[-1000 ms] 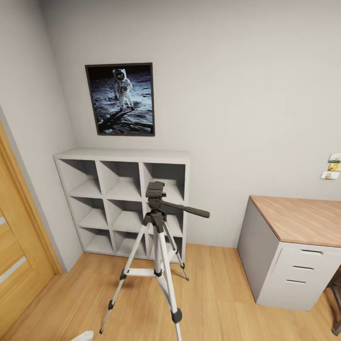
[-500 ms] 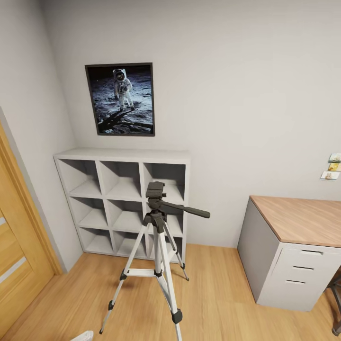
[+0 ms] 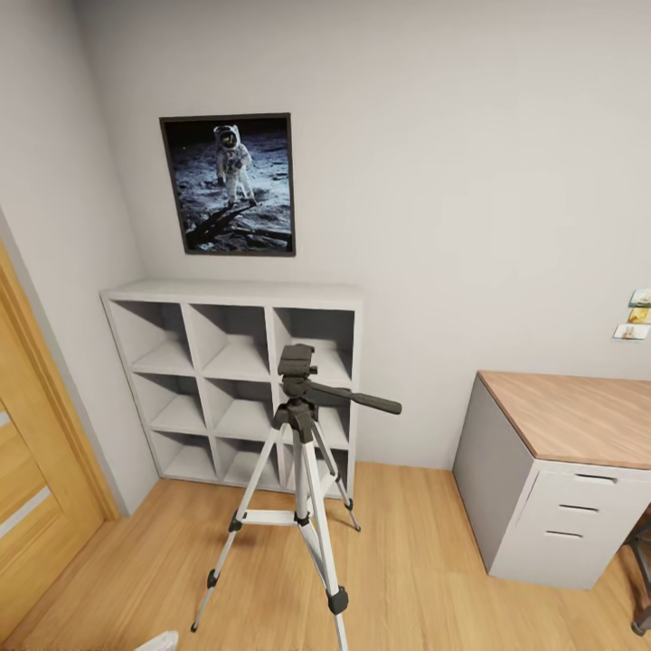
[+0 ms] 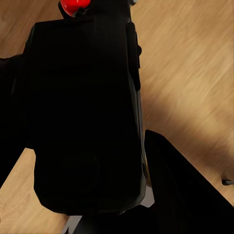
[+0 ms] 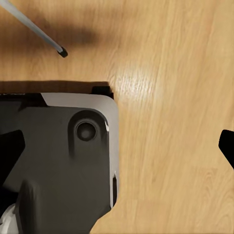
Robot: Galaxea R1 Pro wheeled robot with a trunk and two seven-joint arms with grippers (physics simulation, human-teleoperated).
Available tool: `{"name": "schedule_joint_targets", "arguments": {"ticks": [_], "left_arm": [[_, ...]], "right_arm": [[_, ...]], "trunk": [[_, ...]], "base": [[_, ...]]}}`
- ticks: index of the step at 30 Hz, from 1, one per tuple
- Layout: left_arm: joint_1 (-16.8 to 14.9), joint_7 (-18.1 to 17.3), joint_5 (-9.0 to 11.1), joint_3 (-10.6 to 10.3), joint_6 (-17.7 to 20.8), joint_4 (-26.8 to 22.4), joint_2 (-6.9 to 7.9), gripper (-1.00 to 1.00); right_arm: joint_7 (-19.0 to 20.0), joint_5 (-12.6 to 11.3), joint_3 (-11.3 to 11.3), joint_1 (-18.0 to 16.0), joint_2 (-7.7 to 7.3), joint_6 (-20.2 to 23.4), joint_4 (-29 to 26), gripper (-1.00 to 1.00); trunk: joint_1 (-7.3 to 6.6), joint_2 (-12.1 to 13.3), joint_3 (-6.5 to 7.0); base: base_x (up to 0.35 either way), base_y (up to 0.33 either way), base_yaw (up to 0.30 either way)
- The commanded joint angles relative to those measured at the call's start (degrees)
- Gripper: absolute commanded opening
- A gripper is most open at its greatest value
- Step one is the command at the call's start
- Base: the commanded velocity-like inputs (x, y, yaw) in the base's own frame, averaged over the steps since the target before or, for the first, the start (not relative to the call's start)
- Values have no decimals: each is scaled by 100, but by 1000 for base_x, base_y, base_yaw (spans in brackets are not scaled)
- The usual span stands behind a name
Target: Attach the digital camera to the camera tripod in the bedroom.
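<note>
1. Camera tripod (image 3: 303, 470) stands mid-frame, lower centre of the head view, on the bedroom's plank floor (image 3: 425, 570); front leg cut off at the bottom edge.
2. Digital camera (image 4: 83, 122) sits close against my left wrist lens, red button (image 4: 74, 6) clipped at the top edge.
3. Left gripper: dark shapes flank the camera; hold seems closed on it.
4. Right gripper: dark fingers at left and right edges, wide apart; it is open.
5. Robot base (image 5: 63, 156) covers lower left of the right wrist view.

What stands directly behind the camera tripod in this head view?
Behind the camera tripod stands a white cube shelf against the wall, its visible compartments empty. The tripod's head and legs cover parts of the right-hand column, so those cubes cannot be fully checked.
</note>
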Motion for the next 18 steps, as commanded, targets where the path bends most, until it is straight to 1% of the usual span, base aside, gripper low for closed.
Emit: {"name": "schedule_joint_targets", "arguments": {"ticks": [1,8,11,15,18], "left_arm": [[-1,29,15,-54,25,-5,1,-100],[0,29,23,-58,28,-12,-7,-100],[0,29,11,-67,31,-19,-13,-100],[0,29,-39,-77,33,-28,-21,-100],[-2,29,-55,-79,33,-30,-24,-100]], "right_arm": [[13,44,-49,-4,-3,7,9,100],[13,44,-49,-4,-3,7,9,100],[13,43,-49,-4,-3,7,9,100],[13,43,-49,-4,-3,7,9,100],[13,43,-49,-4,-3,7,9,100]], "trunk": [[2,-5,-11],[2,-5,-76],[2,-5,-103],[2,-5,-140],[2,-5,-168]], "base": [[0,0,0],[0,19,0],[0,178,0],[0,265,0],[0,107,0]]}}
